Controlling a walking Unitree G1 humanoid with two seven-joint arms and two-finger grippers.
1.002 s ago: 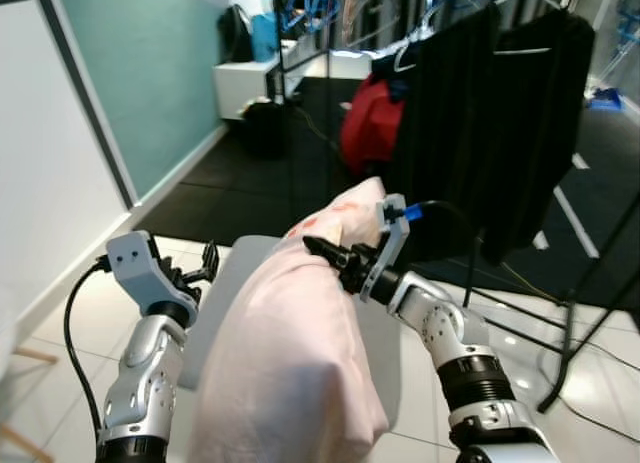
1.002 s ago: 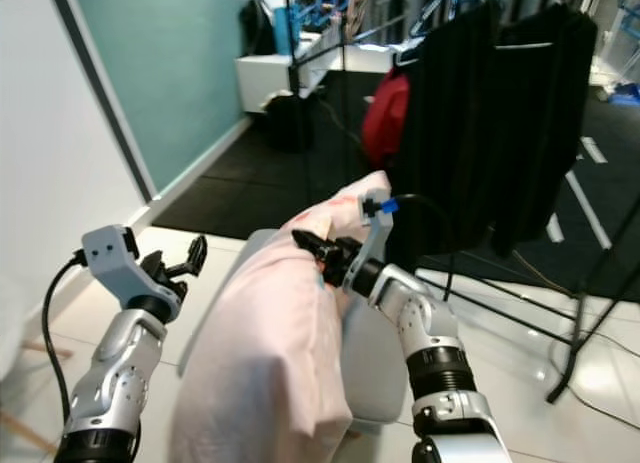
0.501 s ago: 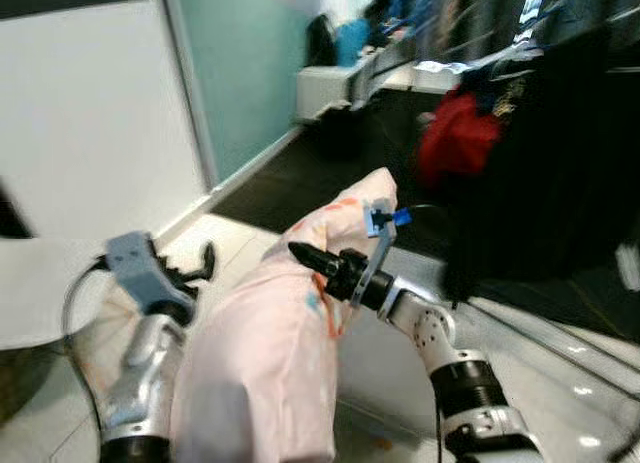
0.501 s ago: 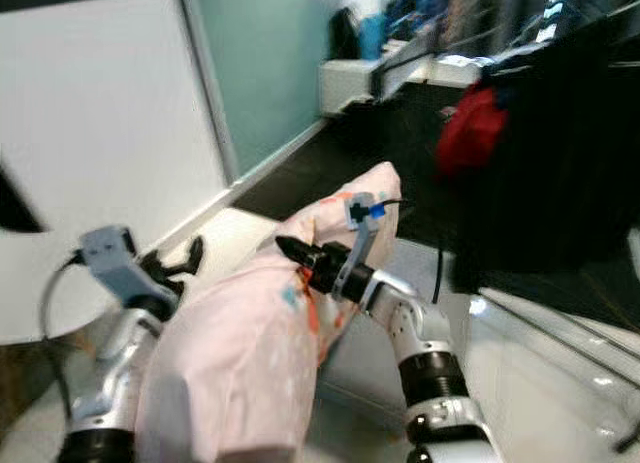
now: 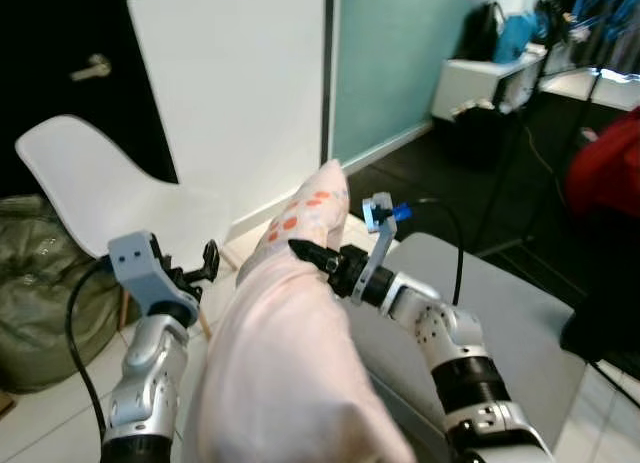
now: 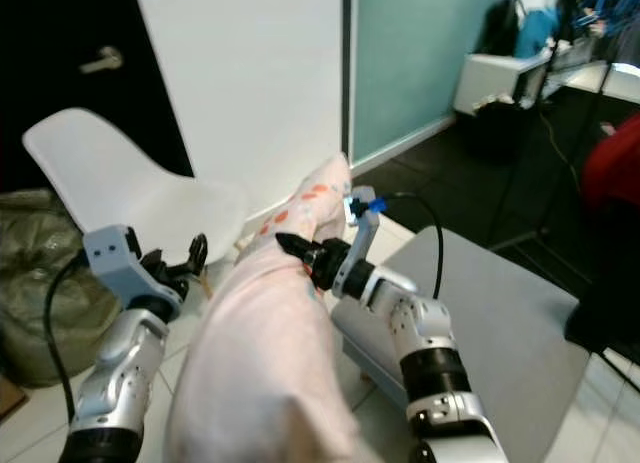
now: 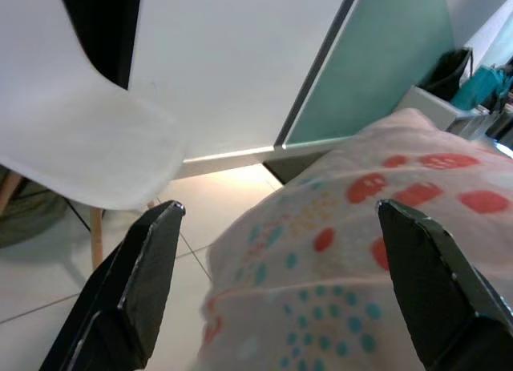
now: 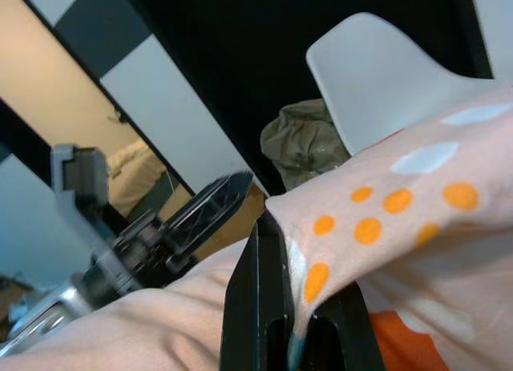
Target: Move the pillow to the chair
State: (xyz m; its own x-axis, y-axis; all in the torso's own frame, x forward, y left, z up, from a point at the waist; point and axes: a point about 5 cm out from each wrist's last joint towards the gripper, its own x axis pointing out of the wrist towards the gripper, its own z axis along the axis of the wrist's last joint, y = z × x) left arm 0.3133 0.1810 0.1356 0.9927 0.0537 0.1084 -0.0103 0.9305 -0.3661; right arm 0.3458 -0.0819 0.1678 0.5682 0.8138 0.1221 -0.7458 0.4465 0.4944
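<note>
By the white chair (image 5: 110, 188), right claw (image 5: 305, 253) pinches the pillow (image 5: 290, 353) (unlabelled); left claw (image 7: 276, 283) spread.

No legible text or labels anywhere.

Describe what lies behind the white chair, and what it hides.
Behind the white chair sit a dark door with a metal handle and a white wall panel. An olive green bag slumps beside it, partly covered by the seat.
</note>
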